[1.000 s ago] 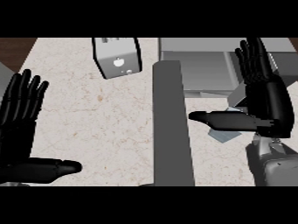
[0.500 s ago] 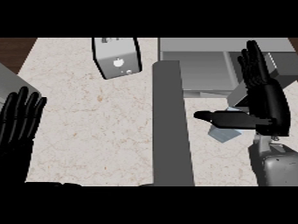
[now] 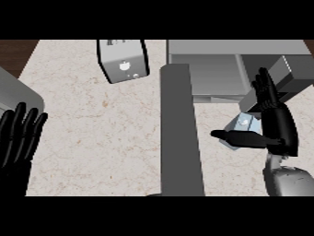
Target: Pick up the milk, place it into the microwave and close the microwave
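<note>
The milk (image 3: 243,123), a small pale blue carton, stands on the counter right of the open microwave door (image 3: 179,133). My right hand (image 3: 280,125) is beside it with straight fingers pointing away from me and the thumb stretched left just below the carton. The carton sits in the crook between thumb and palm, partly hidden. The microwave (image 3: 210,69) is at the back right, its grey cavity facing me. My left hand (image 3: 11,148) rests open at the lower left, fingers up.
A silver toaster (image 3: 124,61) stands at the back centre. A grey box-like object with a rounded corner stands at the left. The open door runs as a long grey bar down the middle of the speckled counter (image 3: 98,133).
My right hand slid back toward me, so the milk now shows above the thumb instead of under it. My left hand sank lower at the left edge, its thumb leaving view.
</note>
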Controlling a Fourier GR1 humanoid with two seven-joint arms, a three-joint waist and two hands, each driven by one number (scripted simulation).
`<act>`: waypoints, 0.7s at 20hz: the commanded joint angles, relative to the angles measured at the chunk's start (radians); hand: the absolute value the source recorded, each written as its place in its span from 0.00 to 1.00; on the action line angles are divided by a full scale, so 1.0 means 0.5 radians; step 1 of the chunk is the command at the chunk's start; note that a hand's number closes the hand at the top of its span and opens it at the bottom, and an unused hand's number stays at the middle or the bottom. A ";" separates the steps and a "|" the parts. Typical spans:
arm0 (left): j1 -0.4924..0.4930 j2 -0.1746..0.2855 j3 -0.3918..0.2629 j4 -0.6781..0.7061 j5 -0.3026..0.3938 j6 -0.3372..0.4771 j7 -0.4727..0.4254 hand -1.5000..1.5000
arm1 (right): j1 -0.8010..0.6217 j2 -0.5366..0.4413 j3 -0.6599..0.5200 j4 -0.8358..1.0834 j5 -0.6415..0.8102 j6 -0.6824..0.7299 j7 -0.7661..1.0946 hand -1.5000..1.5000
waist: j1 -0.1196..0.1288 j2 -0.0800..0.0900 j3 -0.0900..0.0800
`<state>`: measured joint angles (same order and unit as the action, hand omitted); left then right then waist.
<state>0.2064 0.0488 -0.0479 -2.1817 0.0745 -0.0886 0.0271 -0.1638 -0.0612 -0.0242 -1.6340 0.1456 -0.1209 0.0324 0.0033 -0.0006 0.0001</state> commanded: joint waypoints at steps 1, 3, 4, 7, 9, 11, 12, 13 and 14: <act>0.095 -0.045 -0.063 0.047 -0.051 -0.027 -0.123 0.00 | 0.207 0.039 0.023 0.144 0.024 -0.003 -0.269 0.00 | -0.001 0.001 0.000; 0.274 -0.020 -0.051 -0.122 -0.035 -0.075 -0.147 0.00 | 0.190 0.045 -0.007 0.165 0.016 -0.034 -0.236 0.00 | 0.005 -0.001 0.000; 0.358 -0.038 -0.080 -0.096 -0.015 -0.112 -0.225 0.00 | 0.150 -0.038 -0.098 0.244 -0.014 0.004 -0.289 0.00 | 0.008 -0.001 0.000; 0.194 -0.050 -0.047 0.002 -0.056 -0.048 -0.159 0.00 | 0.384 -0.011 -0.035 0.129 -0.014 0.032 -0.349 0.00 | -0.008 -0.001 0.000; 0.152 0.011 0.051 -0.080 0.097 -0.105 -0.029 0.00 | 0.143 -0.013 -0.146 0.480 -0.057 0.002 -0.480 0.00 | 0.001 0.001 0.000; 0.071 -0.078 -0.136 -0.145 -0.087 0.040 0.090 0.00 | 0.184 0.026 -0.140 0.583 -0.019 -0.051 -0.619 0.00 | -0.001 0.002 0.001; 0.273 -0.025 -0.079 -0.190 -0.010 -0.069 -0.038 0.00 | 0.257 -0.005 -0.150 0.581 -0.037 -0.006 -0.661 0.00 | 0.003 0.000 0.000; 0.192 -0.054 -0.112 -0.137 -0.051 -0.039 -0.020 0.00 | 0.215 -0.012 -0.175 0.642 -0.070 0.011 -0.696 0.00 | 0.000 0.001 0.000; 0.167 -0.042 -0.027 -0.136 0.019 -0.044 -0.049 0.00 | 0.183 -0.085 -0.235 0.727 -0.117 0.089 -0.707 0.00 | 0.002 0.002 0.000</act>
<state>0.3044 0.0262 -0.0886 -2.2482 0.0596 -0.1063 0.0040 -0.0572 -0.0733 -0.1006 -1.3752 0.1160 -0.1109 -0.2550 0.0036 -0.0003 0.0002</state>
